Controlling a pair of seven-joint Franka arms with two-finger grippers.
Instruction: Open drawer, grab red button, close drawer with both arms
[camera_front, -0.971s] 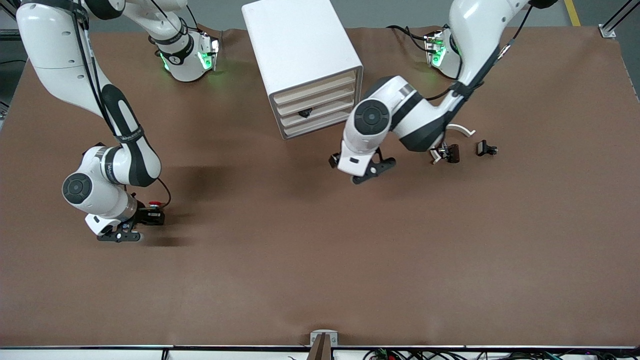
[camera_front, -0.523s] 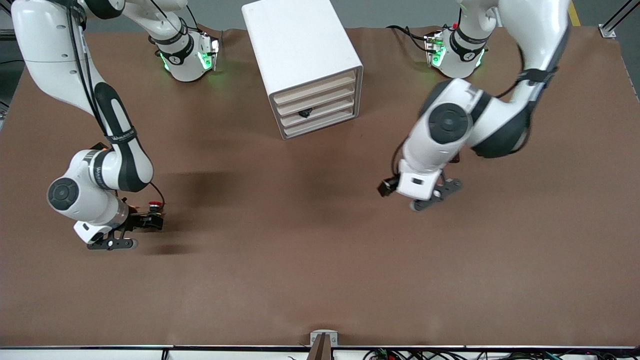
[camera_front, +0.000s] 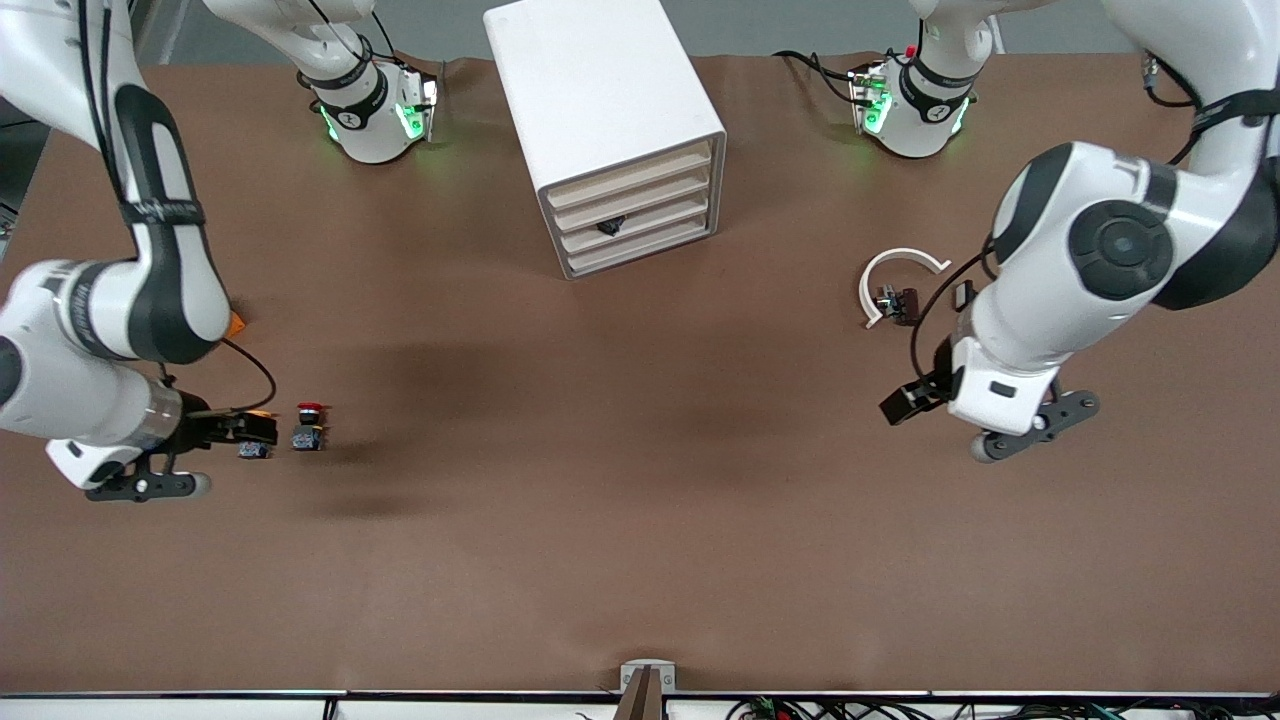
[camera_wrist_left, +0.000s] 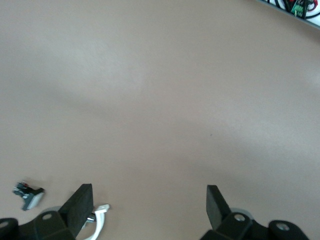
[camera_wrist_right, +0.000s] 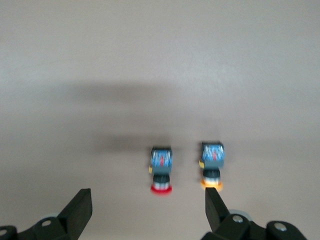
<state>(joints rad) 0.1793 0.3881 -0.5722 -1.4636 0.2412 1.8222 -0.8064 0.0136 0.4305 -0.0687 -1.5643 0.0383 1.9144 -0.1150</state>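
The button (camera_front: 311, 425) with the red cap rests free on the brown table toward the right arm's end; it also shows in the right wrist view, where the button (camera_wrist_right: 161, 170) lies apart from both fingers. My right gripper (camera_front: 250, 430) hangs open just beside it, over the orange-capped button, holding nothing (camera_wrist_right: 147, 210). The white cabinet (camera_front: 600, 100) stands near the bases with all drawers shut. The drawer (camera_front: 645, 220) with a small black handle is third from the top. My left gripper (camera_front: 920, 398) is open and empty over bare table toward the left arm's end (camera_wrist_left: 148, 205).
An orange-capped button (camera_wrist_right: 212, 167) lies next to the red one, partly under my right gripper. An orange cube (camera_front: 236, 322) peeks out by the right arm. A white ring clip (camera_front: 900, 265) and small dark parts (camera_front: 900, 302) lie near the left arm.
My right gripper opened, let go of the red button and drew back toward the right arm's end. The left arm swung from in front of the cabinet toward its own end.
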